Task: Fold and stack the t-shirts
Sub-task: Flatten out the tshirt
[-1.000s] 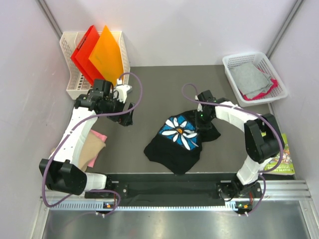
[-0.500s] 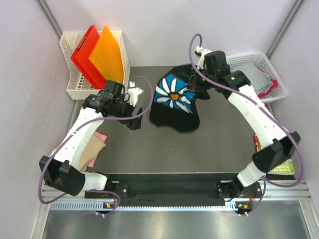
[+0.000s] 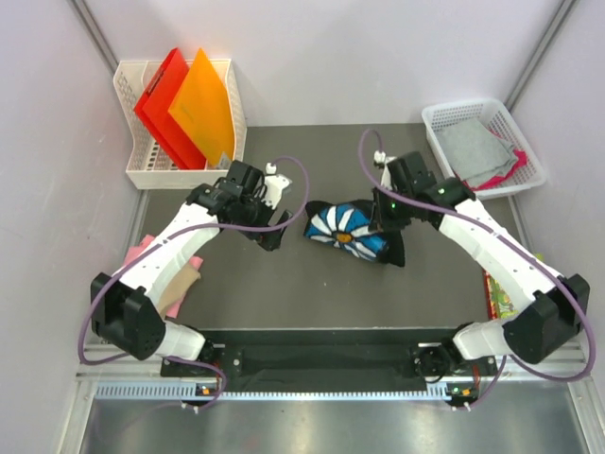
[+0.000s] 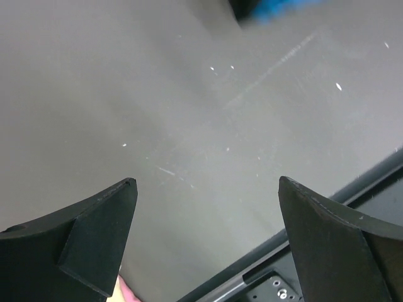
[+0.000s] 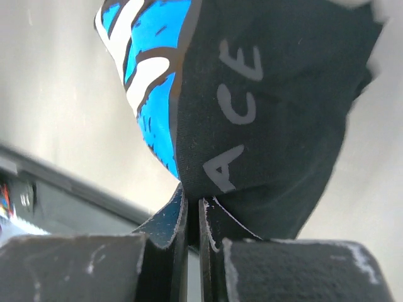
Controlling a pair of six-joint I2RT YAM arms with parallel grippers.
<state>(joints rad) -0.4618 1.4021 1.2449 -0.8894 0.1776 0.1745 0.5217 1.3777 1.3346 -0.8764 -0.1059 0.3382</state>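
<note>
The right gripper point(image 5: 192, 212) pinches the black t-shirt point(image 5: 283, 126) by its edge — blue-and-white print left, grey letters beside it.

My dark grey surface point(image 3: 312, 284) carries a white rack point(image 3: 132, 176) upper left, a white basket point(image 3: 437, 119) upper right, a tan t-shirt point(image 3: 178, 286) and pink t-shirt point(image 3: 136, 252) at left, and a picture book point(image 3: 494, 291) at right. The black t-shirt point(image 3: 348, 230) bunches mid-frame, contact unclear.

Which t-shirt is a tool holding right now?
The black daisy t-shirt, pinched in the shut right tool; the tan t-shirt and pink t-shirt lie loose at left.
</note>
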